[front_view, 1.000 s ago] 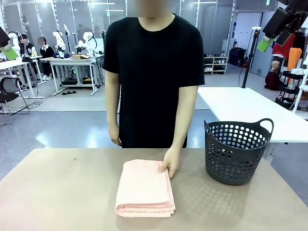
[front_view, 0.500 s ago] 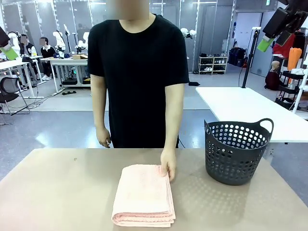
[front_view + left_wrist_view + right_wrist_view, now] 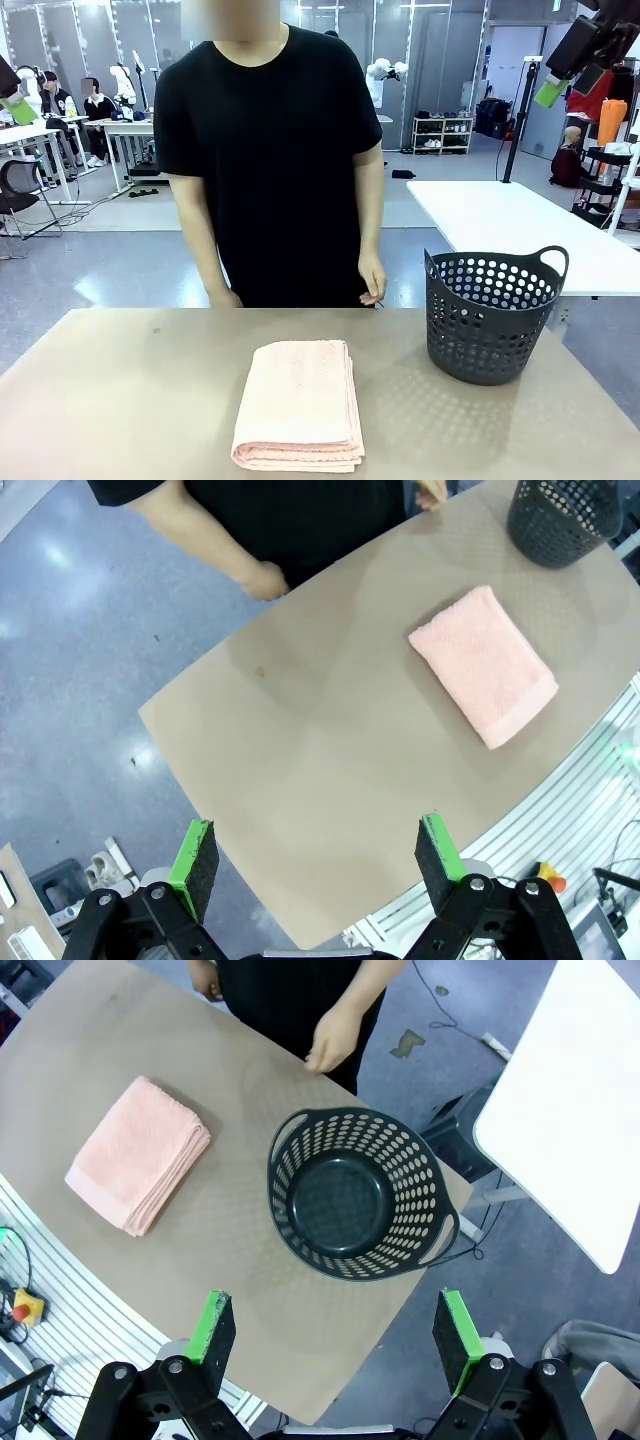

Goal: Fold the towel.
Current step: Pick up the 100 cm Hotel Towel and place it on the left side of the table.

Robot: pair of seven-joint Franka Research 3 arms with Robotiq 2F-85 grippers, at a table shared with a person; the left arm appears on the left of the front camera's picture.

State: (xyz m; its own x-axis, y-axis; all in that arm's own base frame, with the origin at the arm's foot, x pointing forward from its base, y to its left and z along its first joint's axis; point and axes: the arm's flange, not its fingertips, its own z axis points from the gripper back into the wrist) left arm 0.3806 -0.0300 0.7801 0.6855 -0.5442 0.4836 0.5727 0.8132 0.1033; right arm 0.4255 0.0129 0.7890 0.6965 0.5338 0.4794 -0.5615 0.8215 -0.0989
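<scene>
The salmon-pink towel (image 3: 299, 403) lies folded in a neat stack on the brown table (image 3: 120, 400), near its front edge; it is also seen from above in the wrist views (image 3: 483, 664) (image 3: 138, 1154). Nothing touches it. The person stands at the far side with both hands (image 3: 372, 283) hanging off the table. My left gripper (image 3: 315, 852) hovers high above the table's left part, open and empty. My right gripper (image 3: 335, 1340) hangs high above the basket, open and empty. In the front view the left (image 3: 12, 95) and right (image 3: 580, 55) grippers sit in the top corners.
A dark grey perforated basket (image 3: 490, 315) with two handles stands empty at the table's right side, right of the towel (image 3: 360, 1195). A white table (image 3: 520, 230) stands behind it. The left half of the brown table is bare.
The person has lifted the hand off the towel's far right corner and stepped to the left. The towel rests slightly nearer the front edge. Both arms have stayed still.
</scene>
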